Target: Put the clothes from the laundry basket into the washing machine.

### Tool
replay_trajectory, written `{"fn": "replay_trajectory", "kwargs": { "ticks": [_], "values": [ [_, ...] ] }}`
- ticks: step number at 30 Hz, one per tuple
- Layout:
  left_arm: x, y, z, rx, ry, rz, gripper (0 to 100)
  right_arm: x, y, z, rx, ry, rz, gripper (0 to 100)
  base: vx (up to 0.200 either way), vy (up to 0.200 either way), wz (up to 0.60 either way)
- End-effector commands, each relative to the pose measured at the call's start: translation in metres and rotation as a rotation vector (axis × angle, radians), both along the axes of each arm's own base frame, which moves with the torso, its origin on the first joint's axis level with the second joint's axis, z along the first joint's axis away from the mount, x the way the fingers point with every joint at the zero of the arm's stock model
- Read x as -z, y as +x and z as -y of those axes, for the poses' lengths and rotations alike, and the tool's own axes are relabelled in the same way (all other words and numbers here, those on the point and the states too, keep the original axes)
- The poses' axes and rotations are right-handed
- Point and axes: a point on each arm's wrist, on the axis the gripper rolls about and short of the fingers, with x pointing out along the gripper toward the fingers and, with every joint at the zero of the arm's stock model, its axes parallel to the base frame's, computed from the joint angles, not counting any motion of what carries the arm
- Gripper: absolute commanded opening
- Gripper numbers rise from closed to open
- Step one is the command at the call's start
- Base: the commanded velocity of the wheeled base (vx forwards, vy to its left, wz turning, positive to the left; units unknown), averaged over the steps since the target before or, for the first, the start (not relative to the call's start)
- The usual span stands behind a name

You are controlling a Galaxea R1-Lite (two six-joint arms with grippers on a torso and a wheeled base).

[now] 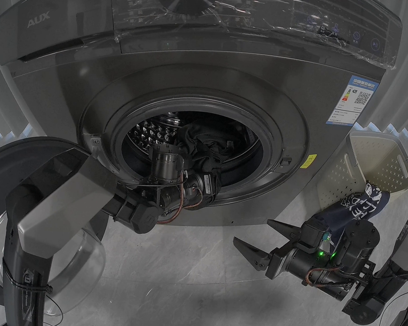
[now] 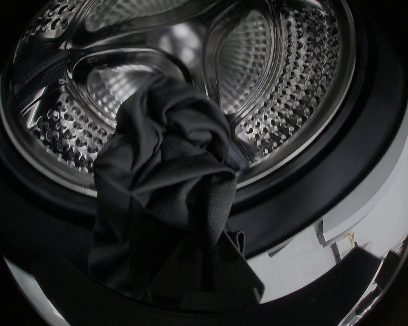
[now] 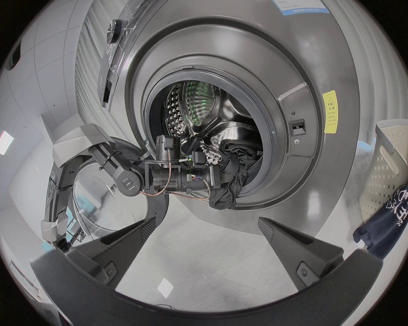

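Note:
My left gripper (image 1: 214, 177) sits at the lower rim of the washing machine's round opening (image 1: 278, 129), shut on a bunched black garment (image 1: 205, 145). That black garment (image 2: 165, 170) stands in front of the steel drum (image 2: 280, 63) and drapes over the fingers, partly over the door seal. From the right wrist view, the black garment (image 3: 231, 178) hangs at the opening's lip. My right gripper (image 1: 254, 233) is open and empty above the floor, in front of the machine. A navy printed garment (image 1: 360, 208) hangs over the cream laundry basket (image 1: 385, 157).
The machine's door (image 1: 25, 192) is swung open at the left, behind my left arm. The laundry basket (image 3: 391, 157) stands against the machine's right side. Bare grey floor (image 1: 176, 268) lies between the two arms.

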Motion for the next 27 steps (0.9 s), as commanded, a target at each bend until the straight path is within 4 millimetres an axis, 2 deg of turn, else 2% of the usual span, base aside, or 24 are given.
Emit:
{"fn": "replay_trajectory", "kwargs": {
  "ticks": [1, 4, 9, 17, 21, 22, 25, 27],
  "values": [
    [-0.02, 0.02, 0.004, -0.046, -0.071, 0.106, 0, 0.0, 0.0, 0.0, -0.001, 0.001, 0.0, 100, 0.0, 0.0, 0.0],
    [-0.036, 0.04, 0.006, -0.141, -0.194, 0.242, 0, 0.0, 0.0, 0.0, -0.001, 0.0, -0.001, 100, 0.0, 0.0, 0.0],
    [-0.051, 0.057, 0.007, -0.189, -0.258, 0.344, 0, 0.001, 0.0, 0.0, -0.001, -0.001, -0.002, 100, 0.0, 0.0, 0.0],
    [-0.05, 0.064, 0.012, -0.194, -0.278, 0.372, 0, 0.002, 0.001, -0.001, -0.001, -0.004, -0.008, 100, 0.0, 0.0, 0.0],
    [-0.04, 0.062, 0.01, -0.195, -0.248, 0.332, 0, 0.004, 0.001, -0.001, -0.001, -0.006, -0.01, 100, 0.0, 0.0, 0.0],
    [-0.04, 0.058, 0.009, -0.192, -0.24, 0.319, 100, 0.004, 0.001, -0.001, -0.001, -0.007, -0.009, 100, 0.0, 0.0, 0.0],
    [-0.041, 0.048, 0.005, -0.191, -0.206, 0.271, 100, 0.004, 0.001, -0.001, -0.001, -0.007, -0.011, 100, 0.0, 0.0, 0.0],
    [-0.043, 0.029, -0.002, -0.167, -0.139, 0.187, 100, 0.004, 0.001, -0.001, -0.001, -0.007, -0.011, 100, 0.0, 0.0, 0.0]
  ]
}}
